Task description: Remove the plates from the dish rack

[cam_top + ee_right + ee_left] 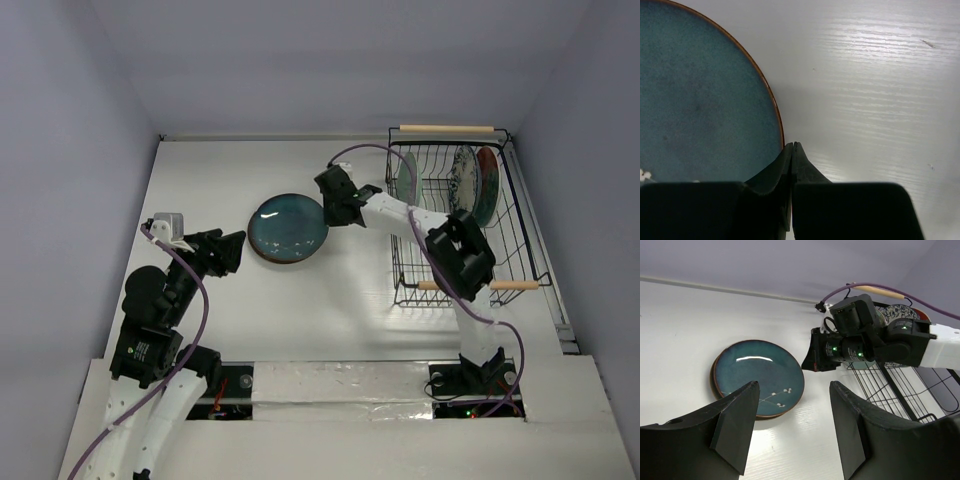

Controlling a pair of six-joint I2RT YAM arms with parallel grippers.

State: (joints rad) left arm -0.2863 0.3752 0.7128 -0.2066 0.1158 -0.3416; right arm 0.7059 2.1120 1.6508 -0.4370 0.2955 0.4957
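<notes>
My right gripper (792,149) sits at the right edge of the teal plate (288,227). Its fingers are pressed tight together, and I see nothing between them. The plate lies flat on the table (330,310), on top of another plate (713,382).

I think this plate is done. To do it well I should lift straight up so I don't drag it, then open wide before I reach into the rack (520,240). Three plates (465,178) stand there on their edges.

My left gripper (794,390) is wide open and holds nothing.

I only see a thin edge of the bottom plate. My arm hides part of the rack.
</notes>
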